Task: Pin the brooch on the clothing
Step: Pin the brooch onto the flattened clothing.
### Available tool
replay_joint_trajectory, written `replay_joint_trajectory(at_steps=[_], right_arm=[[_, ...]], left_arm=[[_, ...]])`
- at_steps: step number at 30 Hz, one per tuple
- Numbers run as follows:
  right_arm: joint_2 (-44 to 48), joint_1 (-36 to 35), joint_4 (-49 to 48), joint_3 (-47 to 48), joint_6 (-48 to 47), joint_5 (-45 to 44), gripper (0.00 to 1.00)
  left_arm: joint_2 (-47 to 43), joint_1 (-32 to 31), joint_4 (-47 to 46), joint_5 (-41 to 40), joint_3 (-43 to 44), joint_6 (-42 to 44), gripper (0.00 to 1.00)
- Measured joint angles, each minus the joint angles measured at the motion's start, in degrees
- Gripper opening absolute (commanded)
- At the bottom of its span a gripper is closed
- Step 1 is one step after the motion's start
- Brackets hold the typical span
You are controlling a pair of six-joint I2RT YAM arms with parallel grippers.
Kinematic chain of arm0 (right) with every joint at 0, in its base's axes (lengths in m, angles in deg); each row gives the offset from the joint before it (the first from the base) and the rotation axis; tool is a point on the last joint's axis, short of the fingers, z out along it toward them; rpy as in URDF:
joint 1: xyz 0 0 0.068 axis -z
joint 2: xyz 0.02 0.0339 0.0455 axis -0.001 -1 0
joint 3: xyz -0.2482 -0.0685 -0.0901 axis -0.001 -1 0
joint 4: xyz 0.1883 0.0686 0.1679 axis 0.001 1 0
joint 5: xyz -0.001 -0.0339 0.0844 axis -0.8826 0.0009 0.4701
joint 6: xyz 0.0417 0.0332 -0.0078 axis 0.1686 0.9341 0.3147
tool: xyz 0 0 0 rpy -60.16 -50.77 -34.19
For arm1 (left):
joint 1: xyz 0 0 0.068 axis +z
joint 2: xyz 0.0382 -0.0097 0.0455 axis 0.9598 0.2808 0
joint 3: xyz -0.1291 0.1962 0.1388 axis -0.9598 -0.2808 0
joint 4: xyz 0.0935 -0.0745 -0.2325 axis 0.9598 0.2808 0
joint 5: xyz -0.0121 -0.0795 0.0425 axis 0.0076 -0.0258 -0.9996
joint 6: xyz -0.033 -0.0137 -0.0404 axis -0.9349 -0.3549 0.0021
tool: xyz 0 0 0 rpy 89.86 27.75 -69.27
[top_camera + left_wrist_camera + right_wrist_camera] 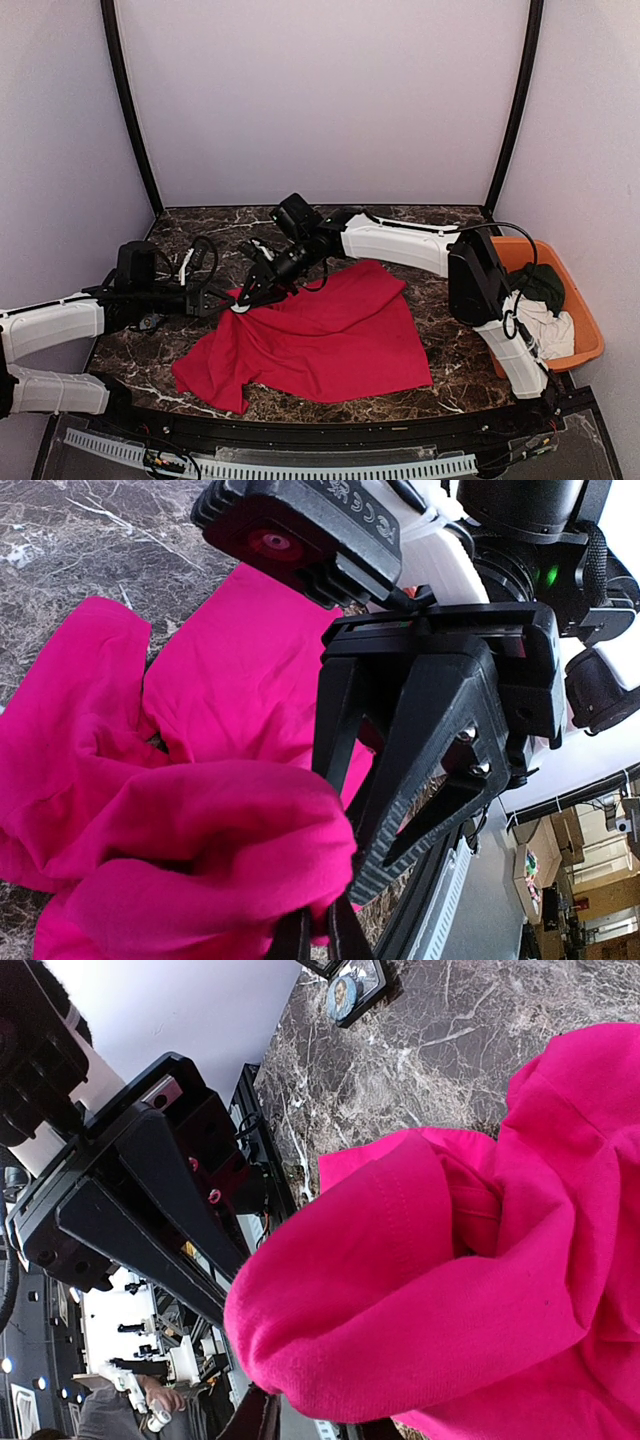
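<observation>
The red T-shirt (320,335) lies spread on the marble table, its upper left corner bunched and lifted. My left gripper (228,300) and right gripper (252,288) meet at that corner. In the left wrist view my left gripper (322,940) is shut on a fold of the shirt (200,840). My right gripper (315,1425) holds a small white round piece (240,308) against the shirt; I cannot tell if it is the brooch. A small round badge on a dark square (347,995) lies on the table.
An orange bin (588,330) at the right edge holds a dark green garment (540,285) and a white cloth (552,328). White walls and black frame posts close in the back and sides. The right arm (400,245) spans the table above the shirt.
</observation>
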State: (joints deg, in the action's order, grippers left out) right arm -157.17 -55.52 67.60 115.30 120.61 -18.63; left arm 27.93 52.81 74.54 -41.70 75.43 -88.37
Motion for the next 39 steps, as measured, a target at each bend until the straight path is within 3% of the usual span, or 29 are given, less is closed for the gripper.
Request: replay_joint_trajectory(at_steps=[9, 21, 28, 39], right_arm=[[-0.1, 0.0, 1.4, 0.6, -0.4, -0.2, 0.15], [-0.4, 0.1, 2.4, 1.7, -0.4, -0.2, 0.18], [-0.5, 0.1, 2.2, 1.9, -0.3, 0.3, 0.39], [1.6, 1.3, -4.5, -4.5, 1.2, 4.0, 0.39]], left_arm=[[0.0, 0.0, -0.1, 0.0, 0.0, -0.5, 0.01], [0.0, 0.0, -0.7, 0.2, 0.0, -0.9, 0.01], [0.0, 0.0, -1.5, 0.4, 0.0, -1.2, 0.01], [0.0, 0.0, -2.7, 1.4, -0.1, -1.5, 0.01]])
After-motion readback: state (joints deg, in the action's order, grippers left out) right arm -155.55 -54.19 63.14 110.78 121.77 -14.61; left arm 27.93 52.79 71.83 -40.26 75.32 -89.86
